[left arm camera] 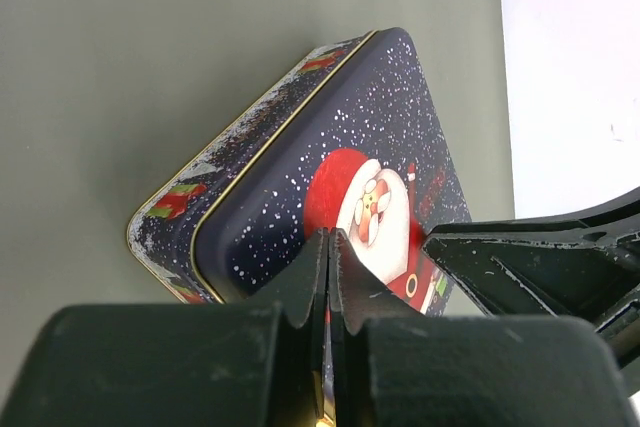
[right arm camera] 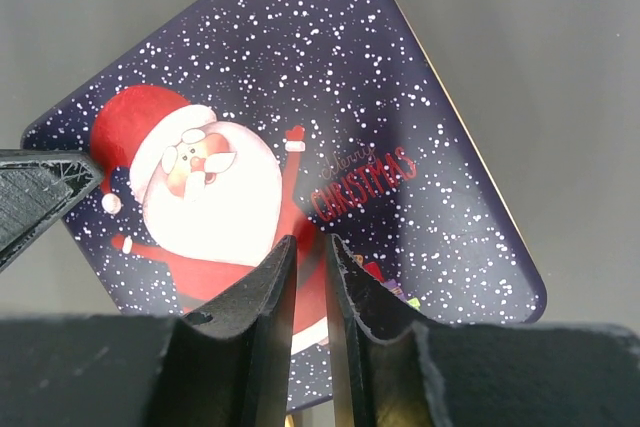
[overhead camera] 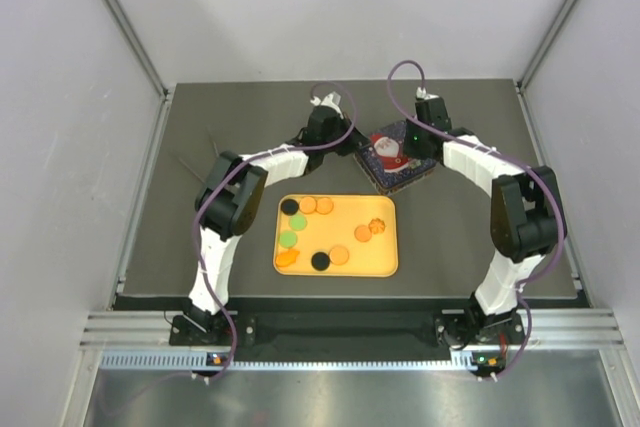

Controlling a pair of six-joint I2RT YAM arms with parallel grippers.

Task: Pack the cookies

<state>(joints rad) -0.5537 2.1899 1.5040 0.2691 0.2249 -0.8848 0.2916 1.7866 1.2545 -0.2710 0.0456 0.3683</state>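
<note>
**Top external**
- Tin (overhead camera: pixel 400 159) — square, dark blue, Santa figure on top. It is closed and sits cornerwise on the grey table (overhead camera: pixel 160 227). Its contents cannot be seen.
- Tray (overhead camera: pixel 378 262) — orange, rectangular, nearer the arm bases than the tin and apart from it.
- Tray contents: the cookies (overhead camera: pixel 339 254), all lying flat and loose. Two are black, two green and the rest orange-brown; at least one orange one near the side closest to the tin has a scalloped edge.
- Left gripper (overhead camera: pixel 350 142) is at the tin's left corner.
- Right gripper (overhead camera: pixel 413 139) is over the tin's far right side.
- Finger state cannot be told from this view.

**Left wrist**
- Tin (left arm camera: pixel 215 182): the side wall is printed with a snowy scene and red-and-green parcels, with a gold line under the lid.
- Lid (left arm camera: pixel 370 127): dark blue with white flecks, Santa in red.
- Left gripper (left arm camera: pixel 328 272): fingers pressed flat together with nothing visible between them, tips over Santa's hat. Whether they touch it cannot be told.
- The right gripper's (left arm camera: pixel 540 257) dark body lies across the tin beside Santa.

**Right wrist**
- The lid (right arm camera: pixel 420 67) fills the view. Red lettering beside Santa's raised arm reads "Merry CHRISTMAS".
- Right gripper (right arm camera: pixel 310 252): fingers drawn together to a thin slit with nothing in it, tips over Santa's lower body.
- The left gripper (right arm camera: pixel 40 197) shows at the tin's left corner.
</note>
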